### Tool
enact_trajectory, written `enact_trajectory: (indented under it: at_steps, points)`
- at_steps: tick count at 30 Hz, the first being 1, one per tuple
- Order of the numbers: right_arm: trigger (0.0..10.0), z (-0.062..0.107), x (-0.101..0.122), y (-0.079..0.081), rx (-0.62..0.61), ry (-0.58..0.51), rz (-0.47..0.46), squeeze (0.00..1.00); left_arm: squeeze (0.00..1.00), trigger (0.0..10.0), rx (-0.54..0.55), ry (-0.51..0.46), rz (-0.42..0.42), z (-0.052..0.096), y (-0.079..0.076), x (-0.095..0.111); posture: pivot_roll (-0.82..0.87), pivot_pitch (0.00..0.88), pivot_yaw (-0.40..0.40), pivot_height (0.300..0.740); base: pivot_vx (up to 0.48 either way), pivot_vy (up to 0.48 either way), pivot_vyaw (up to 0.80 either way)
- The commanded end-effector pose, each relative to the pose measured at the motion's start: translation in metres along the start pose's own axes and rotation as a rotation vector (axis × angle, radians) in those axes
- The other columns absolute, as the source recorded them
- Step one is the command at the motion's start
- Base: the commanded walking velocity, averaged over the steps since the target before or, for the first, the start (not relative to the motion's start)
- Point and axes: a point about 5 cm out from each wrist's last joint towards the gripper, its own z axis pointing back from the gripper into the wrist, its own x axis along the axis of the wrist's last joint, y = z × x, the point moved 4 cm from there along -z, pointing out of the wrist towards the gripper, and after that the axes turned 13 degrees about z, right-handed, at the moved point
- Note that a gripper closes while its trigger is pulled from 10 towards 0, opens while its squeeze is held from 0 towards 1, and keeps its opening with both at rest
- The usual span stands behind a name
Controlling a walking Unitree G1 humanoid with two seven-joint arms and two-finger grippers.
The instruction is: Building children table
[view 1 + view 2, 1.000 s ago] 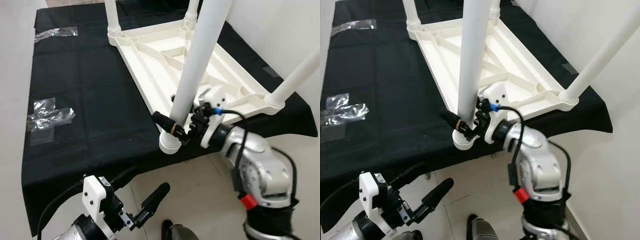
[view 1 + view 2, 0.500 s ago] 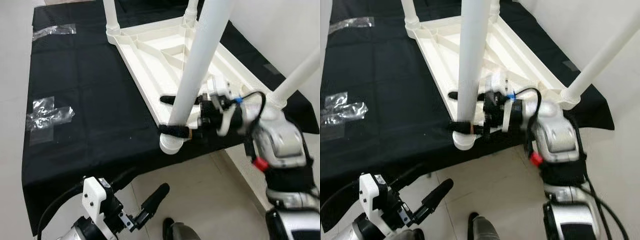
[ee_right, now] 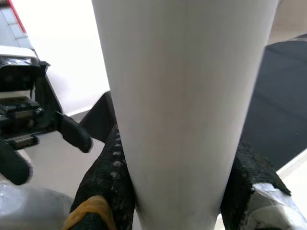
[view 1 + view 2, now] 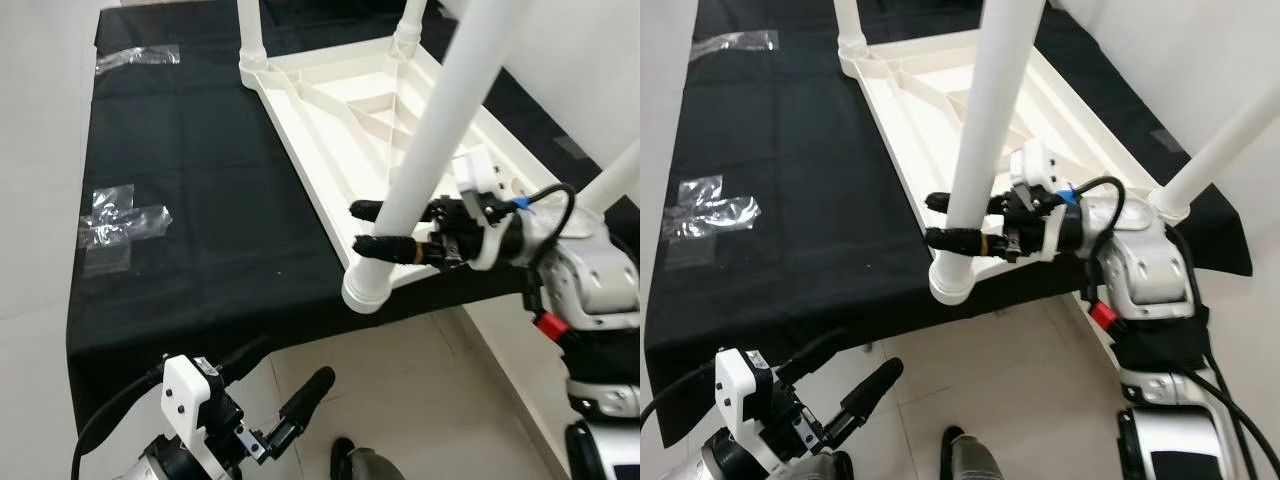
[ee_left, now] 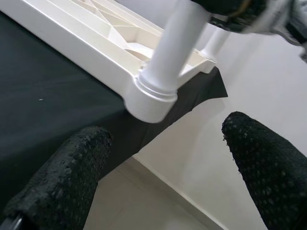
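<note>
My right gripper (image 4: 385,227) is clenched around the white round plastic table leg (image 4: 432,155), just above its socket.

The leg rises from the near corner of the white ribbed plastic tabletop (image 4: 330,110), which lies upside down on the black cloth (image 4: 190,190), at my 12 to 1 o'clock. My left gripper (image 5: 163,177) hangs spread and empty at 7 o'clock, over the pale tiled floor (image 4: 440,400). Clear tape strips (image 4: 120,213) sit at 10 o'clock.

White leg (image 3: 182,105) between black fingers (image 3: 108,177)

The right gripper (image 4: 385,228) straddles the near table leg (image 4: 430,160); black cloth (image 4: 190,200) lies open left of the upturned tabletop (image 4: 350,130).
</note>
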Motion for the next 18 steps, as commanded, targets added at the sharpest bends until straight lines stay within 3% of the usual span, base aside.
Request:
enact_trajectory:
  at_steps: [1, 2, 3, 4, 5, 6, 7, 8, 10, 12, 13, 14, 15, 16, 17, 18]
  points:
    - [0.0, 0.000, -0.022, 0.013, -0.006, 0.019, -0.151, 0.00, 0.00, 10.0, -0.002, 0.013, -0.002, 0.002, -0.002, -0.002, 0.05, 0.286, -0.067, 0.740, 0.000, 0.000, 0.00]
    - [0.0, -0.006, -0.033, 0.021, -0.107, 0.017, -0.199, 0.00, 0.00, 10.0, -0.002, 0.013, -0.001, 0.003, -0.001, -0.003, 0.05, 0.286, -0.069, 0.740, 0.000, 0.000, 0.00]
    - [0.0, -0.011, -0.066, 0.014, -0.443, 0.133, -0.296, 0.00, 0.00, 10.0, -0.003, 0.014, 0.001, 0.004, 0.000, -0.002, 0.05, 0.288, -0.065, 0.740, 0.000, 0.000, 0.00]
    - [0.0, -0.011, -0.066, 0.014, -0.443, 0.133, -0.296, 0.00, 0.00, 10.0, -0.003, 0.014, 0.001, 0.004, 0.000, -0.002, 0.05, 0.288, -0.065, 0.740, 0.000, 0.000, 0.00]
    - [0.0, -0.004, -0.105, 0.042, -0.710, 0.395, -0.357, 0.00, 0.00, 10.0, -0.005, 0.020, 0.001, 0.005, 0.000, -0.002, 0.05, 0.279, -0.067, 0.740, 0.000, 0.000, 0.00]
    - [0.0, 0.010, -0.123, 0.063, -0.891, 0.585, -0.374, 0.00, 0.00, 10.0, -0.006, 0.024, 0.000, 0.005, 0.000, -0.002, 0.05, 0.274, -0.064, 0.740, 0.000, 0.000, 0.00]
    - [0.0, 0.010, -0.123, 0.063, -0.891, 0.585, -0.374, 0.00, 0.00, 10.0, -0.006, 0.024, 0.000, 0.005, 0.000, -0.002, 0.05, 0.274, -0.064, 0.740, 0.000, 0.000, 0.00]
    - [0.0, 0.017, -0.127, 0.080, -0.993, 0.677, -0.390, 0.00, 0.00, 10.0, -0.008, 0.029, -0.002, 0.005, 0.001, -0.003, 0.05, 0.273, -0.061, 0.740, 0.000, 0.000, 0.00]
    - [0.0, 0.017, -0.125, 0.088, -1.016, 0.695, -0.399, 0.00, 0.00, 10.0, -0.010, 0.031, -0.003, 0.004, 0.002, -0.003, 0.05, 0.273, -0.061, 0.740, 0.000, 0.000, 0.00]
    - [0.0, 0.001, -0.122, 0.089, -0.987, 0.640, -0.461, 0.00, 0.00, 10.0, -0.008, 0.031, -0.003, 0.004, 0.004, -0.003, 0.03, 0.276, -0.053, 0.740, 0.000, 0.000, 0.00]
    - [0.0, 0.001, -0.122, 0.089, -0.987, 0.640, -0.461, 0.00, 0.00, 10.0, -0.008, 0.031, -0.003, 0.004, 0.004, -0.003, 0.03, 0.276, -0.053, 0.740, 0.000, 0.000, 0.00]
    - [0.0, -0.004, -0.118, 0.085, -0.979, 0.616, -0.446, 0.00, 0.00, 10.0, -0.007, 0.030, -0.003, 0.004, 0.004, -0.004, 0.02, 0.268, -0.050, 0.740, 0.000, 0.000, 0.00]
    - [0.0, -0.018, -0.107, 0.063, -0.923, 0.537, -0.395, 0.00, 0.00, 10.0, -0.009, 0.027, -0.006, 0.002, 0.004, -0.004, 0.04, 0.254, -0.066, 0.740, 0.000, 0.000, 0.00]
    - [0.7, -0.026, -0.097, 0.045, -0.878, 0.489, -0.341, 0.00, 0.00, 10.0, -0.009, 0.023, -0.009, 0.001, 0.004, -0.004, 0.04, 0.255, -0.068, 0.740, 0.000, 0.000, 0.00]
    - [5.1, -0.029, -0.090, 0.032, -0.886, 0.473, -0.302, 0.00, 0.00, 10.0, -0.007, 0.018, -0.011, 0.000, 0.004, -0.004, 0.04, 0.255, -0.073, 0.740, 0.000, 0.000, 0.00]
    - [5.1, -0.030, -0.086, 0.025, -0.900, 0.471, -0.284, 0.00, 0.00, 10.0, -0.006, 0.015, -0.012, -0.001, 0.004, -0.003, 0.04, 0.255, -0.073, 0.740, 0.000, 0.000, 0.00]
